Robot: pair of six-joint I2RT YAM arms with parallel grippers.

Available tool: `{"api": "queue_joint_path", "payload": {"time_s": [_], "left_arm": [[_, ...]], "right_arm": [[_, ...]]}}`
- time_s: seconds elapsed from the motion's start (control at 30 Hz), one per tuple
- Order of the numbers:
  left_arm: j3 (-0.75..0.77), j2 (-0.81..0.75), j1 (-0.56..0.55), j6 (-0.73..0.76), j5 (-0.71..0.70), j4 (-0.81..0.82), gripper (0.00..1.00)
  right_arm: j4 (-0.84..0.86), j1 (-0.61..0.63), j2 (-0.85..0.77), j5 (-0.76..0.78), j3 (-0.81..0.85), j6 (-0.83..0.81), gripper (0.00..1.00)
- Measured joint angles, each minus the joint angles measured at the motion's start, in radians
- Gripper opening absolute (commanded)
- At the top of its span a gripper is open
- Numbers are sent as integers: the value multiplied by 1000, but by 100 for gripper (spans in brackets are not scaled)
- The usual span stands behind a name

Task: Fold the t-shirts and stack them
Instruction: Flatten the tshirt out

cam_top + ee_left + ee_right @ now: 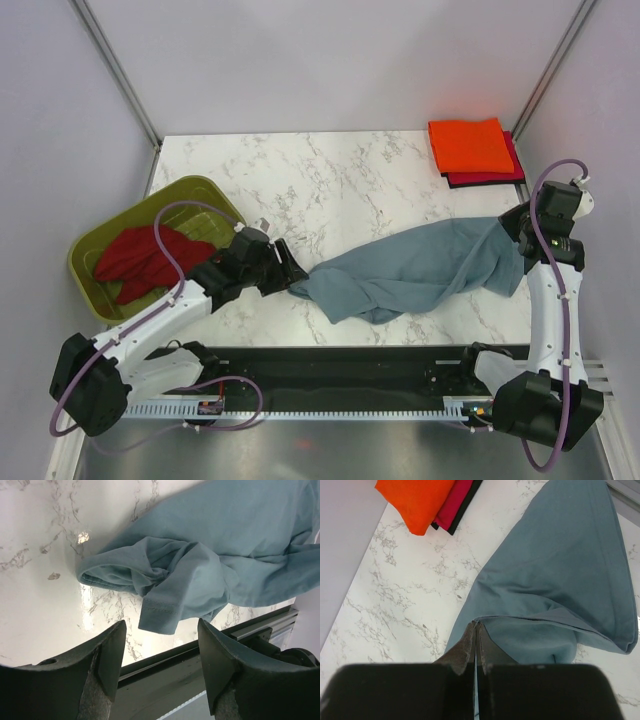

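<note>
While the top view gives the whole layout, only the wrist cams settle the jaws.

Left to right on the white marble-pattern table (330, 170):
- Olive-green plastic tub (85, 280) at the left edge. It holds a crumpled dark red cloth t-shirt (145, 258). Only the top view shows the tub.
- Left gripper (292, 268) is low over the table, just left of the slate blue-grey cloth t-shirt (420, 265). From the top view I can't say whether it touches the cloth. The left wrist cam shows the left gripper (160, 655) spread wide with nothing between the fingers (112, 650). The shirt (225, 545) lies bunched ahead of them, with a sleeve hem (160, 612) nearest. The black rail (250, 627) at the near table edge runs beside it.
- The blue-grey shirt lies rumpled across the middle-right of the table. Its right end is raised to the right gripper (512, 235).
- Right wrist cam: the right gripper (476, 647) has its fingers pressed together, pinching a fold of that shirt (560, 580). The cloth fans out from the tips.
- Back right corner: a bright orange folded t-shirt (468, 143) sits on top of a magenta-red folded t-shirt (492, 178), stacked and well apart from the blue-grey one. The right wrist cam shows both, orange (417, 500) over magenta-red (454, 502). It also shows a thin dark edge (465, 506) under them that the top view shows too. I can't tell what that edge is.
</note>
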Motion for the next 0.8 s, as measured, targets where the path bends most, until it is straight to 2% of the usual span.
{"api": "queue_joint_path", "payload": {"time_s": [0.57,0.67,0.8], "left_arm": [[-74,63,2,-80,30,106,63],[-78,63,2,-86,27,127,59],[-84,63,2,-92,21,156,49]], "right_arm": [[1,0,0,-6,0,0,0],[1,0,0,-6,0,0,0],[1,0,0,-6,0,0,0]]}}
